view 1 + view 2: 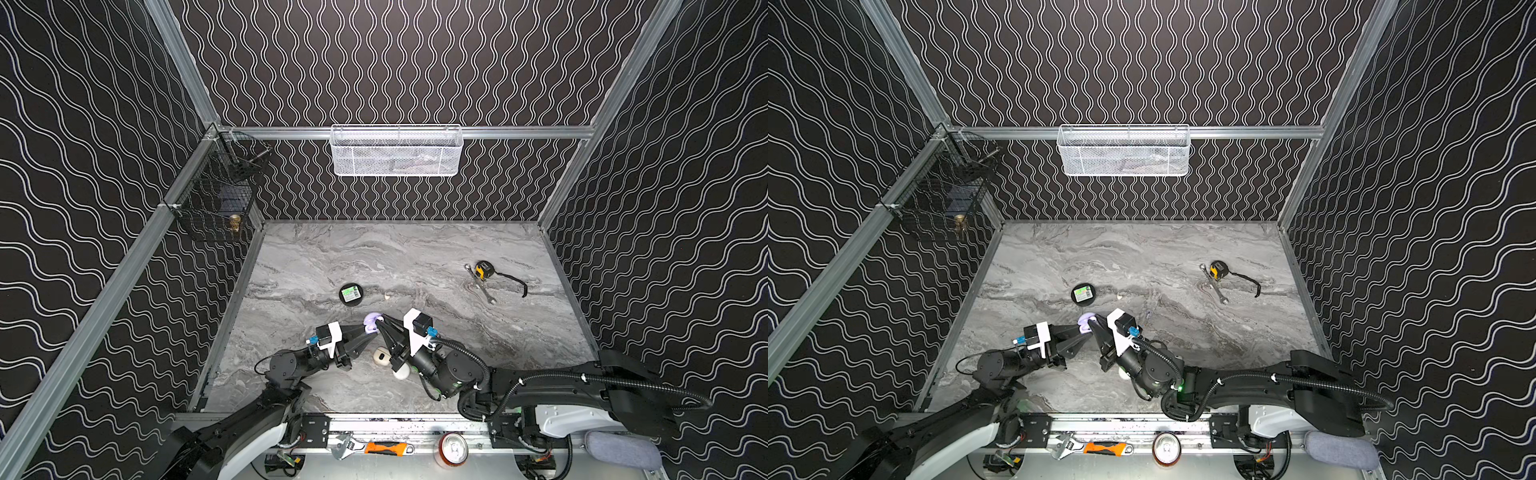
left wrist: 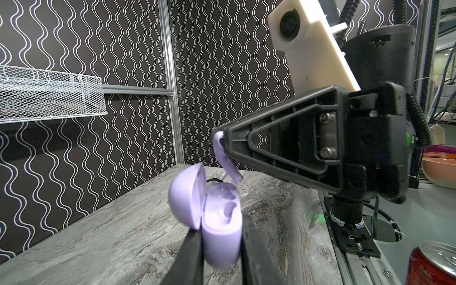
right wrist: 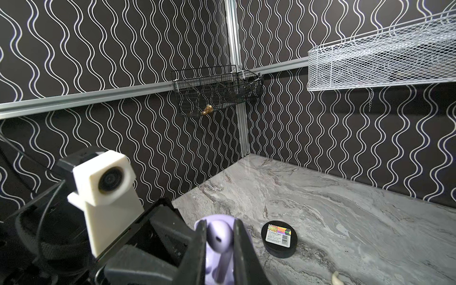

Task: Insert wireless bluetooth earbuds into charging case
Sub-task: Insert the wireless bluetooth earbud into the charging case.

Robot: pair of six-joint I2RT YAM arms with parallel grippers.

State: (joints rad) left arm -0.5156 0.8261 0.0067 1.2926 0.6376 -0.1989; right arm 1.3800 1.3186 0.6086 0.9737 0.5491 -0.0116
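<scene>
Left pincer (image 2: 220,238), lower centre of the left wrist view: clamped on the lilac case (image 2: 218,249), which is held clear of the worktop (image 1: 415,257). Its lid (image 2: 185,197) stands open toward frame left. Right pincer (image 3: 219,234), bottom centre of the right wrist view: closed narrow on the head of the lilac bud (image 2: 225,161).

Progress: the lilac bud is not seated. In the left wrist view it hangs just above the case mouth, stem tip near it but apart. The wells show only blurred glossy shapes, so I cannot tell whether one is already filled. A cream bud (image 1: 387,296) lies loose on the worktop, just right of a black puck (image 1: 351,294). Below the pincers a cream case (image 1: 380,356) stands open and a white case (image 1: 401,372) lies partly under the right arm; their contents cannot be made out. Judgement: most of the insertions remain.

Orientation: the lilac bud's long axis is steeply inclined. Its head is at upper left in the pincer tip; its stem points down and right toward the open case.
</scene>
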